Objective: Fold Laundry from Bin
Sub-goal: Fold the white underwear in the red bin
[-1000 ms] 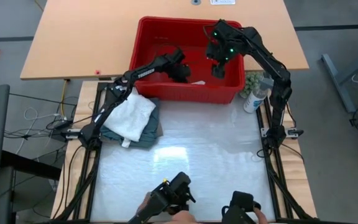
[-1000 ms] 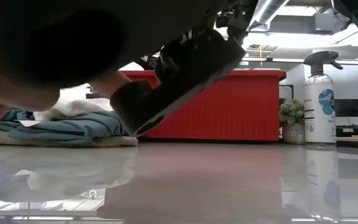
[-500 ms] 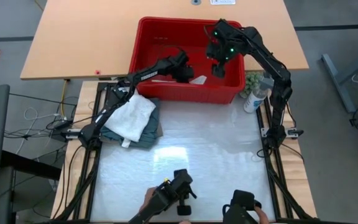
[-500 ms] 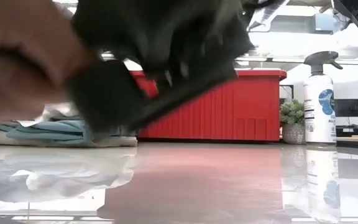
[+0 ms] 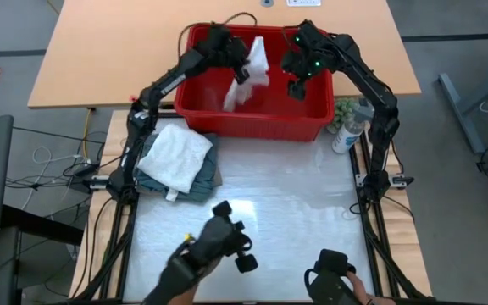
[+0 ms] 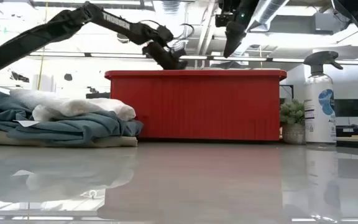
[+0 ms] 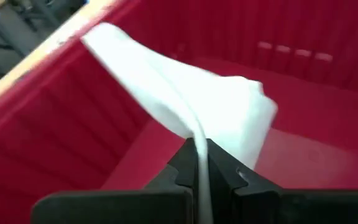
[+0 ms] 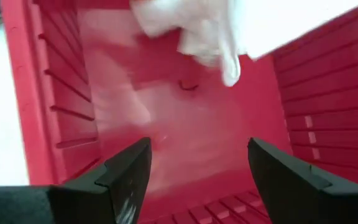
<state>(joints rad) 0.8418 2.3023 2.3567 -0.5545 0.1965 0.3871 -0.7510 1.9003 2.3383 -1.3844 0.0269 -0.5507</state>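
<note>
Table [image 5: 295,195]: glossy white, red bin [image 5: 227,119] at far edge
Left gripper [image 7: 201,163]: clamped on white garment [image 7: 185,106] (lifted over bin)
Right gripper [image 8: 194,168]: fingers apart, above bin

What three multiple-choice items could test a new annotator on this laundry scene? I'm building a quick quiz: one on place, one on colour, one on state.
1. Where is the folded pile?
A. in the bin
B. on the table beside the bin
C. on the spray bottle

2. What colour is the garment being lifted?
A. white
B. teal
C. black

3. How is the left gripper?
A. open, empty
B. shut on the garment
C. out of view

Answers:
1 B, the high view shows the pile outside the red tub.
2 A, white cloth hangs above the bin.
3 B, the left wrist view shows cloth pinched between its fingers; the right gripper hangs open.
</note>
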